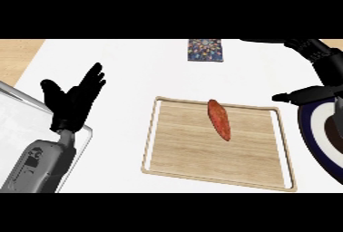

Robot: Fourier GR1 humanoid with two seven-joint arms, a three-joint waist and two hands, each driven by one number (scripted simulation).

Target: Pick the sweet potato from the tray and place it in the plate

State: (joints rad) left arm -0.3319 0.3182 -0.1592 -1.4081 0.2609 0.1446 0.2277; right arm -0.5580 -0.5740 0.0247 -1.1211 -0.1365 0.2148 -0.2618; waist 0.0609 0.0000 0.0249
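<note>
One sweet potato (220, 119) lies on the wooden tray (201, 167), toward its twelve o'clock edge. Left hand (72, 100) rests open at nine o'clock; right hand (320, 68) hangs over the plate (315, 140) at three o'clock, its fingers' state unclear.

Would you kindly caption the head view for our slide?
Sweet potato lies on the wooden tray; left hand rests open, right hand above the plate.
</note>
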